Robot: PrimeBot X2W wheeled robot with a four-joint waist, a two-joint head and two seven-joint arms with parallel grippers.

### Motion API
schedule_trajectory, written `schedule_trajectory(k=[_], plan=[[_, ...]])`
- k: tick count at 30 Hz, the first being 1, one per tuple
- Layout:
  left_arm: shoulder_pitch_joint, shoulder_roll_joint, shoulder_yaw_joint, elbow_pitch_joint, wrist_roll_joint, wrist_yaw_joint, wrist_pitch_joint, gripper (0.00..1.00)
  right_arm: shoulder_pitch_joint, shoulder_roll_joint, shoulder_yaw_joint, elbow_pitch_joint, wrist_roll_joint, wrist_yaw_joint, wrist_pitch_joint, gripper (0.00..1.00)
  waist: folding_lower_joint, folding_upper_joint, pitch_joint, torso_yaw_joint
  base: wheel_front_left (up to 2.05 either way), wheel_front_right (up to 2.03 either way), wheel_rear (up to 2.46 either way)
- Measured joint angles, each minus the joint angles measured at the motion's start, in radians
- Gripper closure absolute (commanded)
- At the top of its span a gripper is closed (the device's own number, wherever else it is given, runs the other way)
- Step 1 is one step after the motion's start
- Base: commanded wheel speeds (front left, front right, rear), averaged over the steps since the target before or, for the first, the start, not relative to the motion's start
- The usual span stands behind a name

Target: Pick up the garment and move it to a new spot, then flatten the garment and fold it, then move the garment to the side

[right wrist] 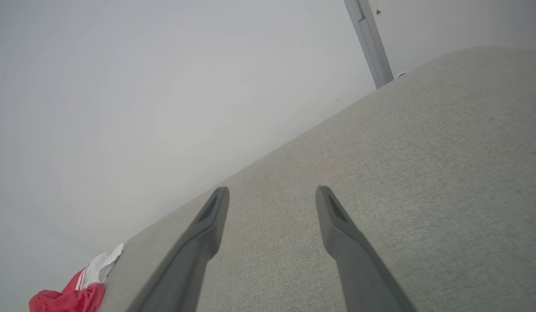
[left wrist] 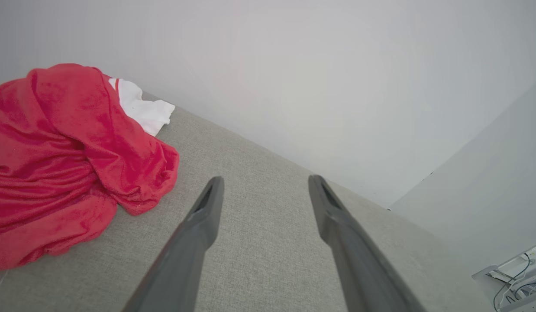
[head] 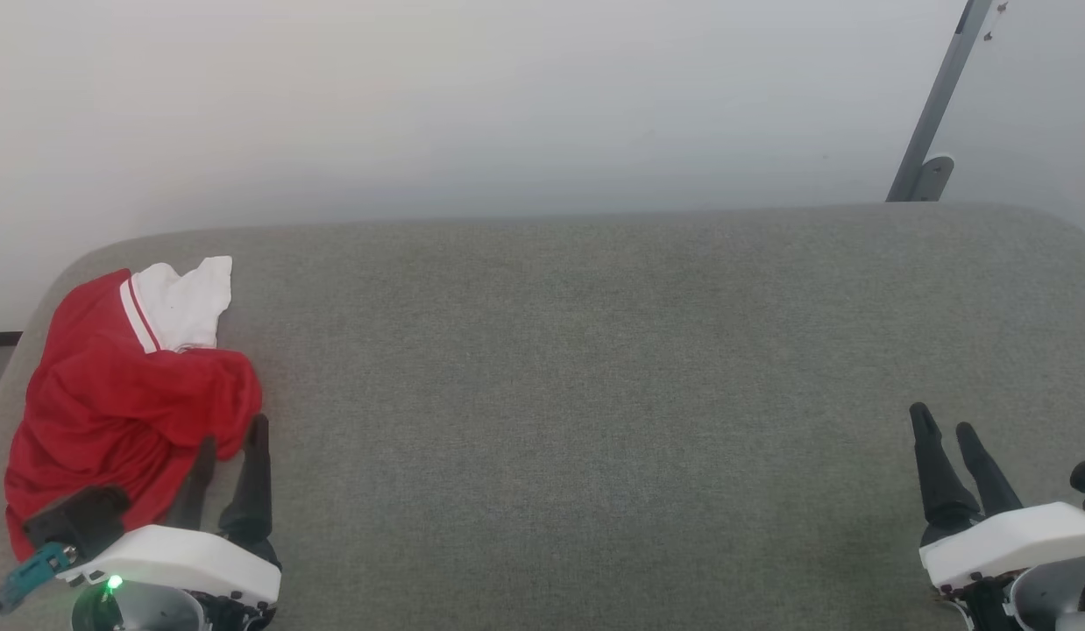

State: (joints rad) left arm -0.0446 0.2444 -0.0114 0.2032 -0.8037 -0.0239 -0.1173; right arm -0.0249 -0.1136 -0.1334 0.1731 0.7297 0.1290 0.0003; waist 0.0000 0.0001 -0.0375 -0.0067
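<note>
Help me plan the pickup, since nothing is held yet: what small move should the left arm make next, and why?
Probably nudge the left end effector to the robot's left and down onto the garment, then close. It stands open over bare grey cushion just beside the crumpled heap, gripping nothing, while the right end effector sits open far across the surface.

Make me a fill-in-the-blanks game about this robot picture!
The crumpled garment is mostly ___ with a white sleeve.
It lies at the robot's ___ end of the grey padded surface.
The left gripper and the right gripper both stand ___, holding nothing.
Missing words: red, left, open.
</note>
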Motion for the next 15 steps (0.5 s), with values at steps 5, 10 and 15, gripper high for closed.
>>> schedule_trajectory(k=[5, 10, 15], plan=[[0.004, 0.001, 0.014, -0.004, 0.05, -0.017, -0.013, 0.0, 0.001, -0.008, -0.004, -0.011, -0.056, 0.0, 0.0, 0.0, 0.0, 0.0, -0.003, 0.0, 0.0, 0.0, 0.0], [0.012, 0.005, 0.02, -0.005, 0.1, -0.035, -0.026, 0.0, 0.006, -0.012, -0.003, -0.025, -0.108, 0.0, 0.0, 0.0, 0.0, -0.0001, -0.005, 0.0, 0.0, 0.0, 0.0], [0.021, 0.008, 0.022, -0.005, 0.151, -0.048, -0.037, 0.0, 0.01, -0.02, -0.003, -0.032, -0.157, 0.0, -0.005, 0.0, 0.0, 0.0, -0.009, 0.002, 0.0, 0.0, 0.0]])
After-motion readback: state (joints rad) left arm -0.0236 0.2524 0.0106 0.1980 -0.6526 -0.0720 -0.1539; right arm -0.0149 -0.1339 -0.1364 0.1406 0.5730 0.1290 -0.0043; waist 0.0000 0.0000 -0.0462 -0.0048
